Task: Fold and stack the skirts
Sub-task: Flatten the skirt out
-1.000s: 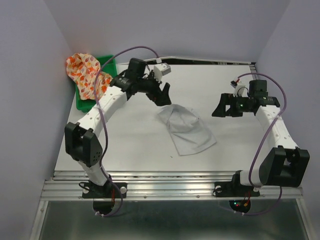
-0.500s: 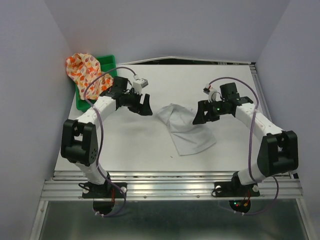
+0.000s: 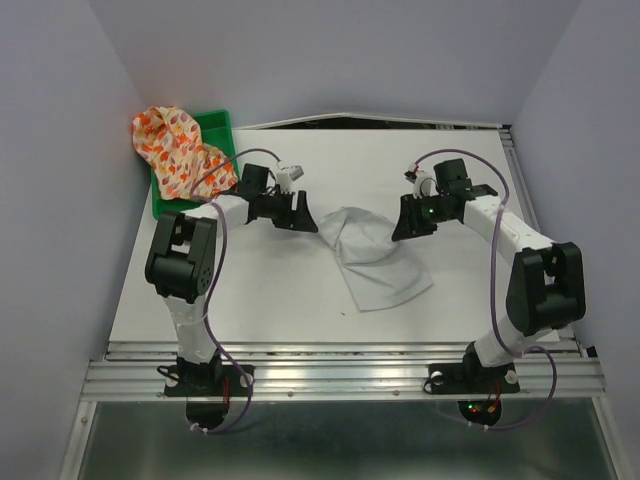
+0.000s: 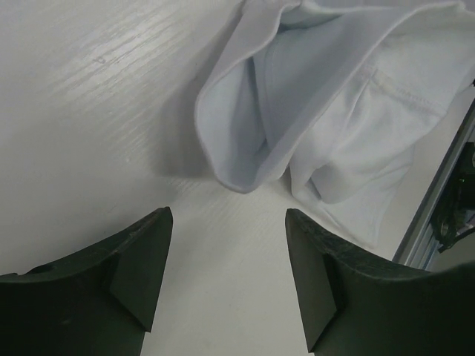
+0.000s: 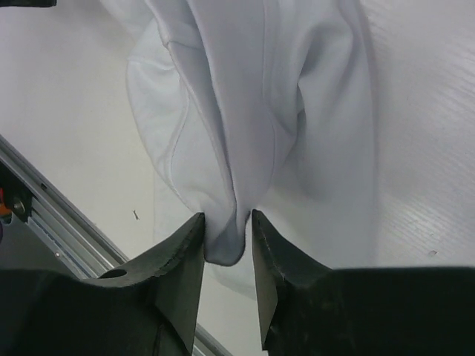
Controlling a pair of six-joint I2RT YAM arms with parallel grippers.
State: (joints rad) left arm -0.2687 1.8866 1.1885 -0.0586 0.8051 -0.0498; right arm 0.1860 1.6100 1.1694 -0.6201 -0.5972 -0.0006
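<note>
- Green tray [image 3: 216,124] holds the printed skirt [image 3: 176,150], spilling over its rim.
- Right end effector [image 5: 226,224] pinches the white skirt [image 3: 385,272].
- Left end effector [image 4: 227,248] released, just beside it.

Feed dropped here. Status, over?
Left gripper open, short of white skirt. Right gripper pinching a fold. Floral skirt on tray. Nothing blocking.

Both in plain sight: the left arm [image 3: 215,212] and the right arm [image 3: 500,225] wear white shells between chunky black joint housings. A purple cable [image 3: 452,153] loops off each one. The left gripper [image 4: 228,215] and right gripper [image 5: 227,216] are matte black, their fingers [image 4: 141,267] blunt wedges. At the near edge, black base plates [image 3: 205,380]; tiny red and green lights [image 3: 480,408] glow under the right one.
</note>
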